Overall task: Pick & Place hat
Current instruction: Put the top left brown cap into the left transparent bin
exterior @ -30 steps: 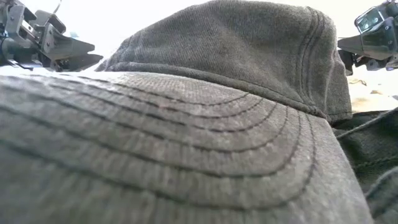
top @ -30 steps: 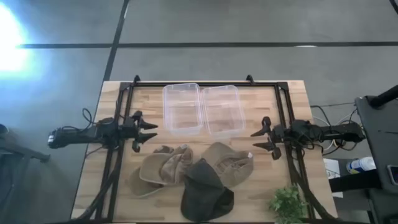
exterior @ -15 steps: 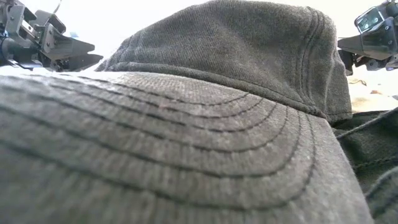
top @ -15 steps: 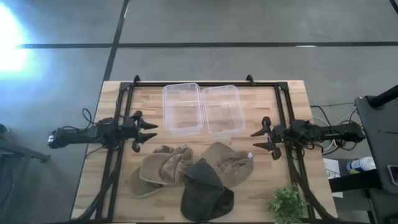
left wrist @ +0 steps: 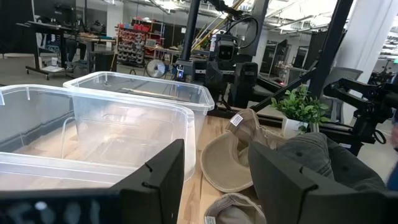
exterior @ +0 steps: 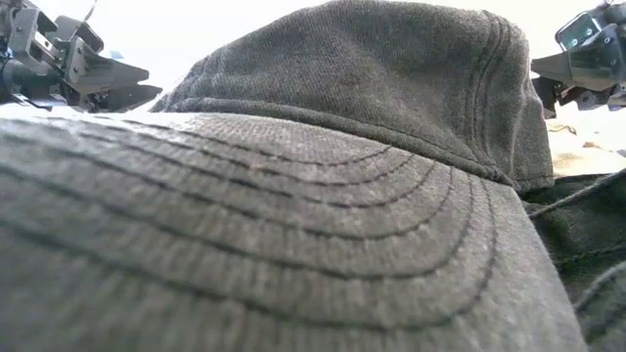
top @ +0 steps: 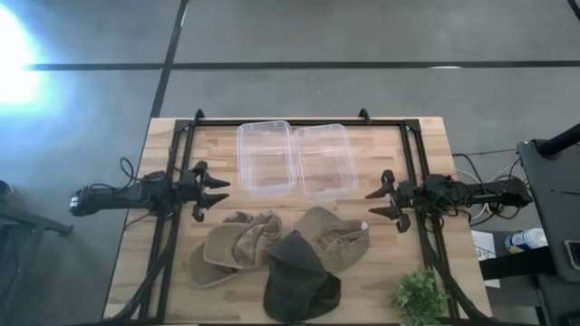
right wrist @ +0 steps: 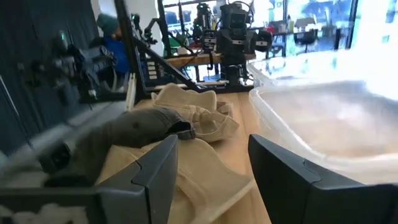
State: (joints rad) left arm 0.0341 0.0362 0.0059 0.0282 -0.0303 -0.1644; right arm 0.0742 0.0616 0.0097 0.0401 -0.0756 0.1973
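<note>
Four hats lie in a loose pile on the near half of the wooden table: two overlapping tan hats (top: 234, 248) at the left, a tan cap (top: 333, 233) at the right, and a dark grey cap (top: 299, 279) nearest the front edge, which fills the low view (exterior: 323, 196). My left gripper (top: 220, 196) hovers open at the table's left, fingers pointing toward the middle. My right gripper (top: 373, 203) hovers open at the table's right, facing it. Neither touches a hat.
Two clear plastic bins (top: 265, 158) (top: 323, 159) stand side by side at the far middle of the table. A small green plant (top: 419, 295) sits at the near right corner. A black frame (top: 410, 145) runs round the table.
</note>
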